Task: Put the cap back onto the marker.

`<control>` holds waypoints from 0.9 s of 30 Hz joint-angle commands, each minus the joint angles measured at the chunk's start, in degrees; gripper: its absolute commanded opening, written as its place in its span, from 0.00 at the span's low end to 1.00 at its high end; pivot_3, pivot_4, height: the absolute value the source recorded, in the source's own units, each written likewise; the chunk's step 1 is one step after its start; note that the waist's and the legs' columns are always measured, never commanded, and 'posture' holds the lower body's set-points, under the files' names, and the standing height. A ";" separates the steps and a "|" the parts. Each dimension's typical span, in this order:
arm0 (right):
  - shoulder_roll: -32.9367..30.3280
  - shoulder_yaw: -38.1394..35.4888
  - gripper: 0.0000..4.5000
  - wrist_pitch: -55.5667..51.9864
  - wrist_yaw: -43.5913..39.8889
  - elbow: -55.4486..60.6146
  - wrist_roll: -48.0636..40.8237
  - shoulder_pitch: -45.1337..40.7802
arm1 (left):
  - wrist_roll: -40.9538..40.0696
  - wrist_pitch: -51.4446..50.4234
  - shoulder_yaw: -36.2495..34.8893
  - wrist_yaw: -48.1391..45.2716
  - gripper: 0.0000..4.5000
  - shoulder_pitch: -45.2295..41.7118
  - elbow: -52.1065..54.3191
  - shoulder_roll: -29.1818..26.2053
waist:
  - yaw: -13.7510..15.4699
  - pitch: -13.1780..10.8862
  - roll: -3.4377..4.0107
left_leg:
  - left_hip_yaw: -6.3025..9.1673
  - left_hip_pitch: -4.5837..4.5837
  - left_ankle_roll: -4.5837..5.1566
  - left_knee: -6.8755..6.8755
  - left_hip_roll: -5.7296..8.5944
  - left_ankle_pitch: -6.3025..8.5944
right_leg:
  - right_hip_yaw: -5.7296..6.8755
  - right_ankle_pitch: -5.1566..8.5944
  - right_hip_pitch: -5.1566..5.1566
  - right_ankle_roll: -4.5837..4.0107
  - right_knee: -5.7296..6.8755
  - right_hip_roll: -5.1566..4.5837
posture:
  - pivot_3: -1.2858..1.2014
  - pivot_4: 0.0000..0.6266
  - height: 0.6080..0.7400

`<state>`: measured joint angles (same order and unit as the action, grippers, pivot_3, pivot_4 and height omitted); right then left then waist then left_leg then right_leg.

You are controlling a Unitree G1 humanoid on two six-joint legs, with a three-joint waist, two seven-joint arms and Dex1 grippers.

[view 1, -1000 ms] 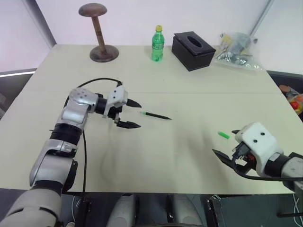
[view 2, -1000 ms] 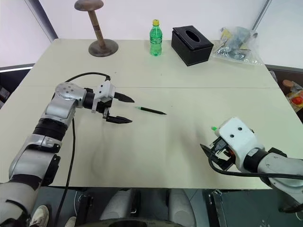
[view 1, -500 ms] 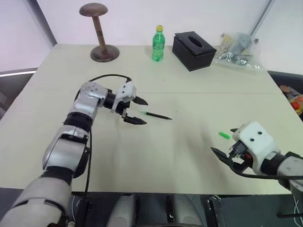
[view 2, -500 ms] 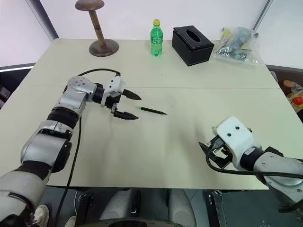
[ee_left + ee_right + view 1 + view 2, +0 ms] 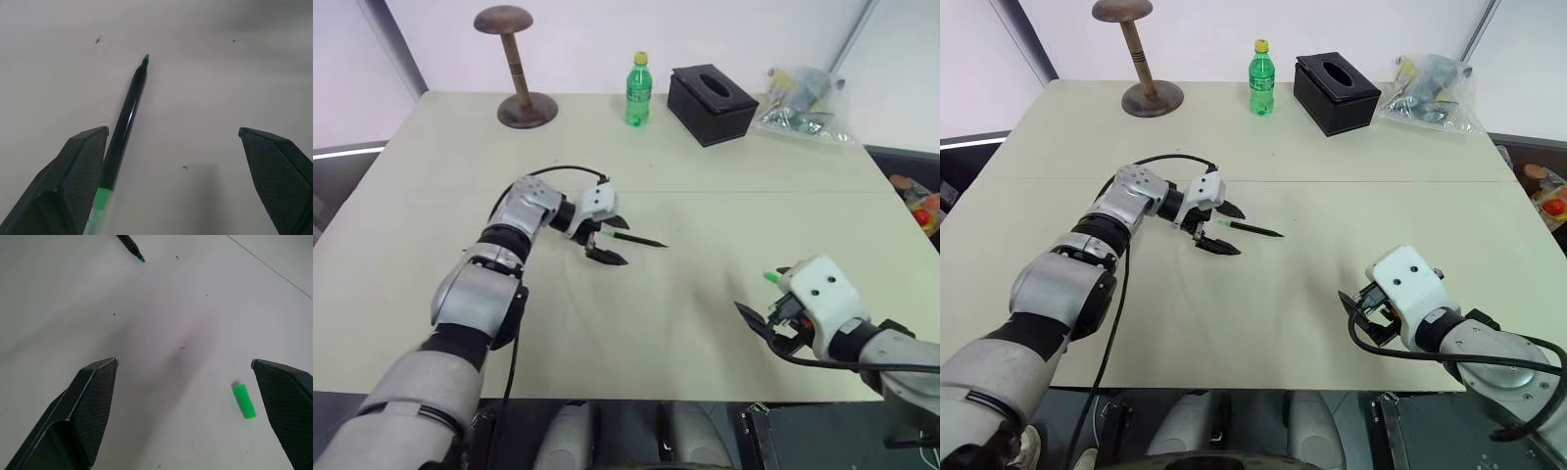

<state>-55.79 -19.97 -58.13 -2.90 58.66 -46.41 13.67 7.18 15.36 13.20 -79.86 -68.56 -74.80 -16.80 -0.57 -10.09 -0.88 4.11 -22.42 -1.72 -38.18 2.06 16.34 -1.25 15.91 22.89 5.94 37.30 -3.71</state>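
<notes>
The left pincer (image 5: 611, 241), jaws wide, straddles the green end of the marker (image 5: 636, 238) lying mid-table, along its length; the cap (image 5: 771, 278) lies beside the wide-open right pincer (image 5: 766, 305), near the front-right corner.

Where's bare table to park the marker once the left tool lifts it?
Widest bare patch: the near middle, bordered by the marker and left tool on one side and the right tool and cap on the other. The left edge is also open. The far edge is crowded: wooden stand, green bottle, black tissue box, plastic bag.
</notes>
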 commanded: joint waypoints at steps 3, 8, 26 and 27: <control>-1.05 -1.52 0.99 2.66 2.51 1.34 -1.31 1.51 | 1.50 0.35 -1.41 5.36 1.00 -1.59 -0.78 0.97 | 0.02 0.00 -0.01 | 0.00 -0.01 0.00 0.00 0.00 0.00 | 0.00 0.00 0.00 0.00 0.00 -0.01 | 0.52 0.24 1.00; -2.14 -2.07 0.99 3.83 4.61 1.34 -2.58 2.68 | 2.28 -2.03 -2.06 8.07 1.00 -1.71 -1.70 1.83 | 0.00 -0.01 -0.02 | 0.00 -0.01 0.00 0.00 0.00 0.00 | 0.00 0.00 0.00 0.00 0.00 -0.01 | 0.52 0.24 1.00; -6.59 -4.89 0.99 8.49 12.25 1.34 -8.44 8.07 | 4.94 -11.38 -3.17 10.31 1.00 -1.22 -3.17 4.37 | 0.02 0.01 -0.06 | -0.01 0.03 0.00 -0.01 0.04 0.00 | 0.00 0.00 -0.05 0.00 0.03 0.01 | 0.52 0.24 1.00; -6.84 -5.01 0.99 8.74 12.72 1.34 -8.71 8.44 | 5.06 -11.46 -3.21 10.56 1.00 -1.18 -3.19 4.43 | 0.02 0.01 -0.06 | -0.01 0.03 0.00 -0.01 0.04 0.00 | 0.00 0.00 -0.05 0.00 0.02 0.01 | 0.52 0.24 1.00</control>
<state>-61.96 -23.21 -50.89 8.70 58.66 -54.33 21.85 10.87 4.43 9.95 -69.96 -69.34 -77.67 -12.34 -0.55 -10.08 -0.94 4.10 -22.39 -1.72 -38.19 2.10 16.34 -1.25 15.91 22.84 5.94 37.32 -3.71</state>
